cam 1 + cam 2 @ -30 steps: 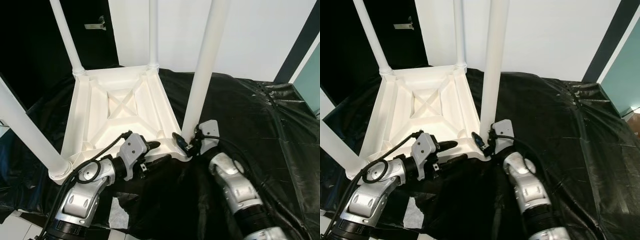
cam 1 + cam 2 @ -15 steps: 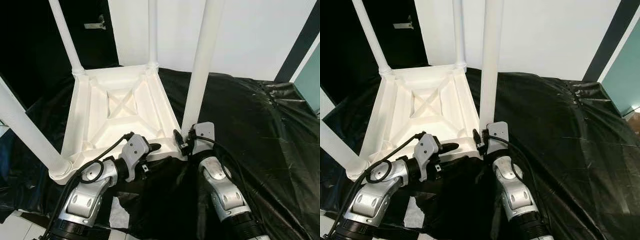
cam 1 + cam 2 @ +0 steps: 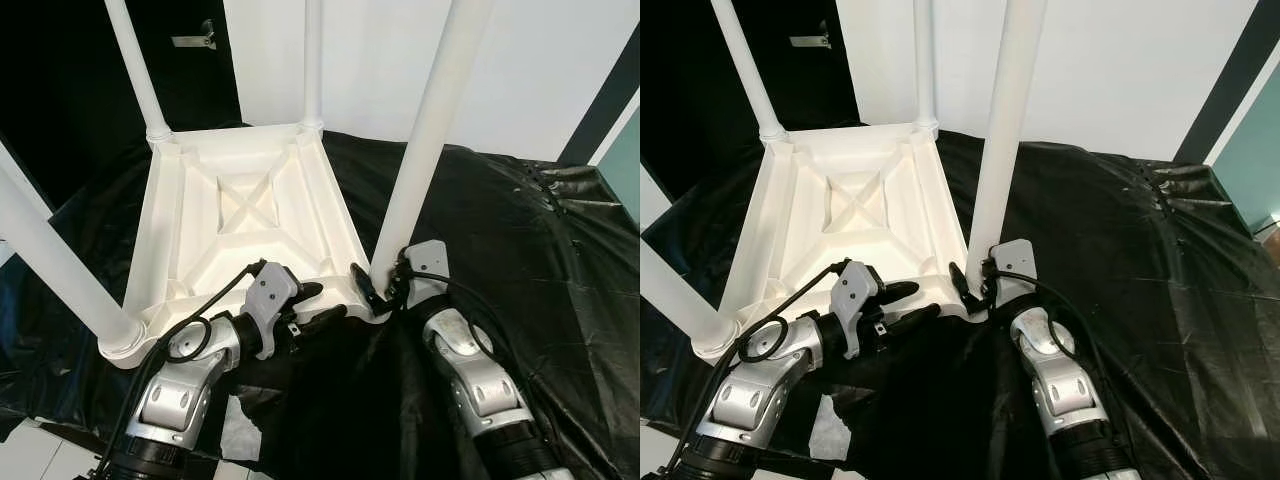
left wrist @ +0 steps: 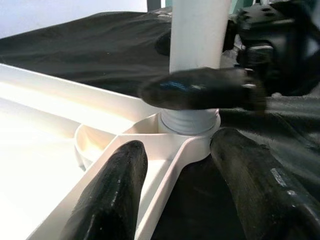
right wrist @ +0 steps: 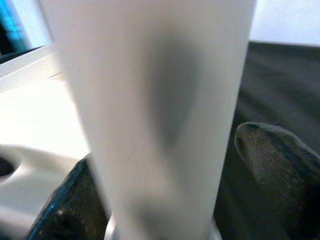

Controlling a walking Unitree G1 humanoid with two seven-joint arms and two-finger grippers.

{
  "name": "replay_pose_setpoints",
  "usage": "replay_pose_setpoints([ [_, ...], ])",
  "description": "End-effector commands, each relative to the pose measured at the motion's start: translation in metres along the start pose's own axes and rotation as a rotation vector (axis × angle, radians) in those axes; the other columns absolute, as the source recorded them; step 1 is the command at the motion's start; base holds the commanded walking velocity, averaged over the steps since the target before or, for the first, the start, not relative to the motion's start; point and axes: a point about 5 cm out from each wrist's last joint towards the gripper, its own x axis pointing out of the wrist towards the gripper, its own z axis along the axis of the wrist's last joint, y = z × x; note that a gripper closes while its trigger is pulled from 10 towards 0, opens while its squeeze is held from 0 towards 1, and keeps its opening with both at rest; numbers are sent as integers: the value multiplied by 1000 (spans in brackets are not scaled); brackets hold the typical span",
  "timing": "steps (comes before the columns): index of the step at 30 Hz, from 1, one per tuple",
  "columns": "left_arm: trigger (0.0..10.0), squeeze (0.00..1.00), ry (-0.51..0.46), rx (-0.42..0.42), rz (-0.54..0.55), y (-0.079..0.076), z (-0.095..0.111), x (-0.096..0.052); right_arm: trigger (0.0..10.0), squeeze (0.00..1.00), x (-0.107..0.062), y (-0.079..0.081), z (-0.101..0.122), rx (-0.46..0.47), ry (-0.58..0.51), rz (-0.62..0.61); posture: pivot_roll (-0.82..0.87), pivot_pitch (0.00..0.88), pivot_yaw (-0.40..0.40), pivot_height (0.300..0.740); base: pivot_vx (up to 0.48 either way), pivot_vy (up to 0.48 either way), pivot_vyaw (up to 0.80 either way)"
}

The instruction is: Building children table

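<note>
From the head views, a white table [image 3: 245,215] lies upside down on a black sheet [image 3: 500,220], legs pointing up, with the left gripper [image 3: 318,305] straddling its near rim and the right gripper [image 3: 973,285] at the foot of the near right leg [image 3: 1005,130]. In the left wrist view, the left fingers [image 4: 112,190] are spread, one on each side of the rim, near the corner socket [image 4: 190,125]. In the right wrist view, the right fingers [image 5: 280,165] sit either side of the leg, open around it.
</note>
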Motion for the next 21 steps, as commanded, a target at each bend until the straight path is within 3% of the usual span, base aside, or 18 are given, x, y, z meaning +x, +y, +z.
replay_pose_setpoints([
  [1, 10000, 0, 13, -2, 71, 5, -1, -2, 10000, 0, -4, -2, -2, 11, -6, 33, 38, 0, -49, 740, 0, 0, 0],
  [11, 10000, 0, 32, 42, 5, 2, -2, -6, 10000, 0, -6, -13, -2, -37, 9, 277, 13, 0, -14, 740, 0, 0, 0],
  [21, 10000, 0, 32, 61, -5, 5, 1, -3, 10000, 0, 22, -17, 5, -122, 21, 439, 27, 0, -12, 740, 0, 0, 0],
])
